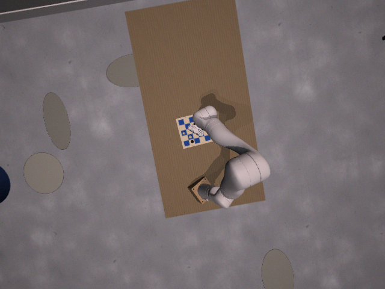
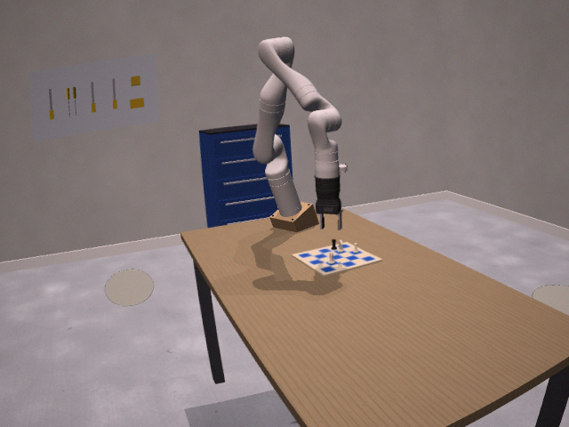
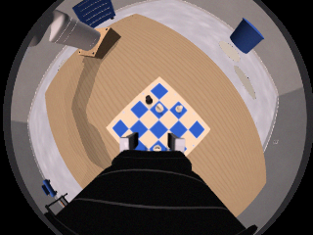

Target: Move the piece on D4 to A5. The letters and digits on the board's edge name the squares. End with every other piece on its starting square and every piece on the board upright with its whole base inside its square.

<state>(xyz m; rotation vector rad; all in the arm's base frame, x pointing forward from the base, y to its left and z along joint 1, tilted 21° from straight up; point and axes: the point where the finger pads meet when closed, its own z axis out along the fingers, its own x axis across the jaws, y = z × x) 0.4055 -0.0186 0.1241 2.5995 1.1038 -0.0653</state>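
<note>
A small blue-and-cream chessboard [image 2: 336, 258] lies on the wooden table; it also shows in the top view [image 1: 194, 132] and the wrist view [image 3: 158, 124]. On it stand a black piece [image 2: 333, 244] and several white pieces, one of them [image 2: 340, 245] right beside the black one and another [image 2: 331, 258] nearer the front. The edge labels are too small to read, so I cannot tell which piece is on D4. My gripper [image 2: 331, 225] is open and empty, and hangs above the board's front part. In the wrist view a white piece [image 3: 156, 148] shows below, between my fingers.
The arm's wooden base block [image 2: 293, 218] sits on the table just behind the board. A blue drawer cabinet [image 2: 243, 176] stands behind the table. In the top view the arm [image 1: 217, 130] covers part of the board.
</note>
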